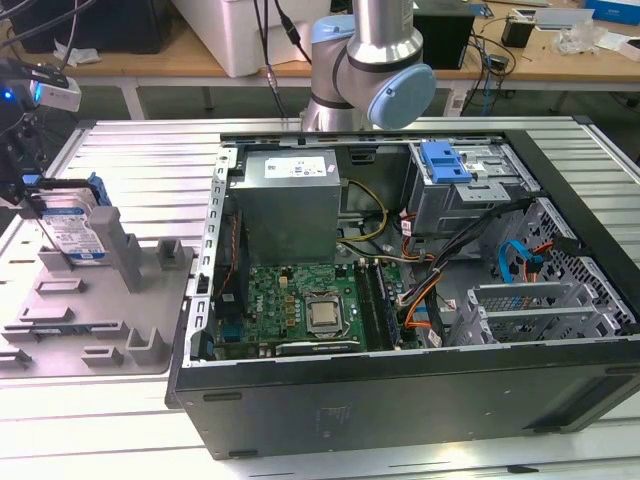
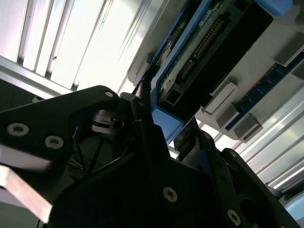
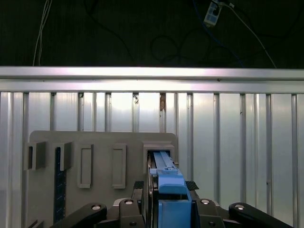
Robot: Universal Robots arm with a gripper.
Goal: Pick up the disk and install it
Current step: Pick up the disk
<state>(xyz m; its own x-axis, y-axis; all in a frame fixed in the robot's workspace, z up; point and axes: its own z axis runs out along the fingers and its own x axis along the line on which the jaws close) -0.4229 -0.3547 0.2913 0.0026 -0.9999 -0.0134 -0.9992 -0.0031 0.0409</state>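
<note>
On the ribbed metal bench (image 1: pixel 130 150), one open computer case (image 1: pixel 400 410) takes up the middle and the side toward the exterior view's right, lying with its inside exposed. My one arm (image 1: pixel 370 60) rises behind the case at the bench's far edge. One grey holder tray (image 1: pixel 60 330) sits by the bench edge on the exterior view's left, just beside the case. Within the case lie one grey power supply (image 1: pixel 290 200) with a white label, one green motherboard (image 1: pixel 290 300) and one blue drive caddy (image 1: pixel 445 160); one processor socket (image 1: pixel 322 315) sits on the board. The print on the supply's label is too small to make out.

One disk (image 1: pixel 75 230) stands upright on its edge in a slot of the tray, its silver face carrying a white and blue label whose writing I cannot make out, with a blue carrier framing it.

My pincer (image 3: pixel 166 194) is over that slot, and in the first wrist view its two black fingers (image 3: pixel 194 205) are pressed against either side of the disk's blue carrier, clamped on it while the disk sits in the slot.
</note>
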